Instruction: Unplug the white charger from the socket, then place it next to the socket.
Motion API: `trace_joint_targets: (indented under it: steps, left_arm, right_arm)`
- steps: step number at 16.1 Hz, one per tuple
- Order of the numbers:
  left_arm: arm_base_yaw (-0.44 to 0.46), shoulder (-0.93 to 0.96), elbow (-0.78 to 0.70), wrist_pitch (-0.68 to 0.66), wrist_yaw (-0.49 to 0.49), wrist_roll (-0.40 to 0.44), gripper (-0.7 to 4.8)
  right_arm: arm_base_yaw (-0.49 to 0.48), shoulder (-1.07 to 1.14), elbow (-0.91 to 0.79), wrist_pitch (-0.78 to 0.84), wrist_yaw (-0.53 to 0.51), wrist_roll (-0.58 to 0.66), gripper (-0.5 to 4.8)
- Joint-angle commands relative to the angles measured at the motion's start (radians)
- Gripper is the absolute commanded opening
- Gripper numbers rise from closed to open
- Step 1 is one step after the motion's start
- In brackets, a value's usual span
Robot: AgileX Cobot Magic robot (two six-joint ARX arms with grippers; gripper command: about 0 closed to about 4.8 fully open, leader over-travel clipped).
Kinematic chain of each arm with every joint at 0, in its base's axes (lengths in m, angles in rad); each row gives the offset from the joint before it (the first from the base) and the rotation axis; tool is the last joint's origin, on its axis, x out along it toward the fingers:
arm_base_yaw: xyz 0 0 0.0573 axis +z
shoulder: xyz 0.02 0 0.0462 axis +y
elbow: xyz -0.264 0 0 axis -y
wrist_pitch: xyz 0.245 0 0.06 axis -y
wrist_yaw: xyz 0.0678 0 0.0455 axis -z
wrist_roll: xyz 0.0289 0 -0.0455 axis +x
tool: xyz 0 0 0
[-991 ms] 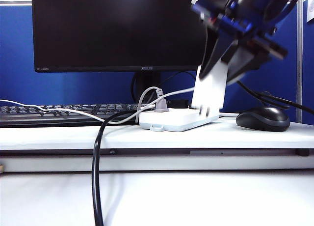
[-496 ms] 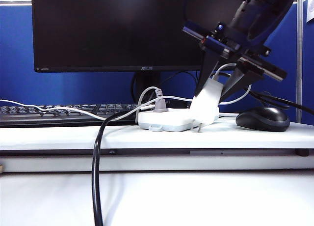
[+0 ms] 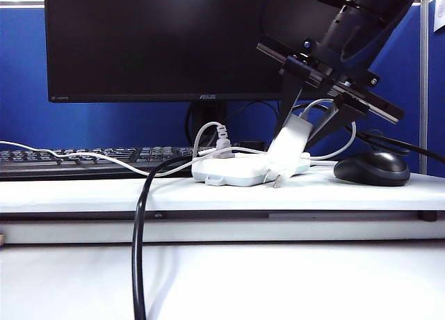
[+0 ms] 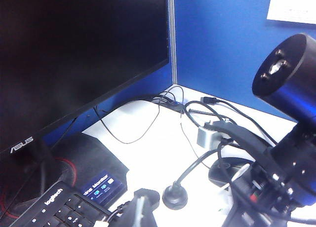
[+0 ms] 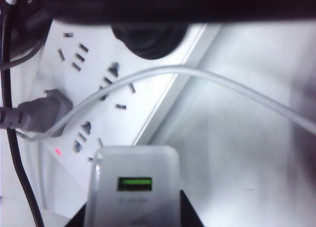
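A: What takes up most of the view?

B: The monitor (image 3: 163, 42), dark, at the back of the desk (image 3: 208, 195), with a keyboard (image 3: 83, 160) below it on the left.

A: And the socket?

B: The socket (image 3: 233, 170) lies flat mid-desk, a grey plug (image 3: 222, 142) seated in it. A mouse (image 3: 372, 168) sits to its right.

A: The white charger?

B: The white charger (image 3: 288, 149) leans tilted at the socket's right end, prongs bare, low edge by the strip.

A: The tools?

B: The right tool (image 3: 309, 122) has its fingers either side of the charger; whether it clamps, I cannot tell. The left tool (image 4: 138, 212) is mostly cropped, shut on nothing.
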Motion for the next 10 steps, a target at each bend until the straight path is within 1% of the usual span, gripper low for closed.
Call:
trace_joint_targets:
  steps: [1, 3, 6, 7, 10]
  left_arm:
    - [-0.001, -0.004, 0.003, 0.002, 0.001, -0.003, -0.05]
    - [-0.001, -0.004, 0.003, 0.0, 0.006, -0.003, -0.05]
    - [-0.001, -0.004, 0.003, 0.0, 0.007, -0.003, -0.05]
    - [-0.001, -0.004, 0.003, 0.001, 0.007, -0.003, -0.05]
    - [-0.001, -0.004, 0.003, 0.0, 0.007, -0.003, -0.05]
  right_arm:
    - [0.004, 0.007, -0.011, -0.067, 0.016, -0.022, 3.91]
    - [0.004, -0.018, -0.009, -0.104, 0.08, -0.051, 3.91]
    - [0.004, -0.076, -0.008, -0.118, 0.113, -0.083, 3.91]
    - [0.004, -0.099, -0.008, -0.116, 0.153, -0.093, 3.91]
    - [0.004, -0.121, -0.006, -0.118, 0.146, -0.108, 3.91]
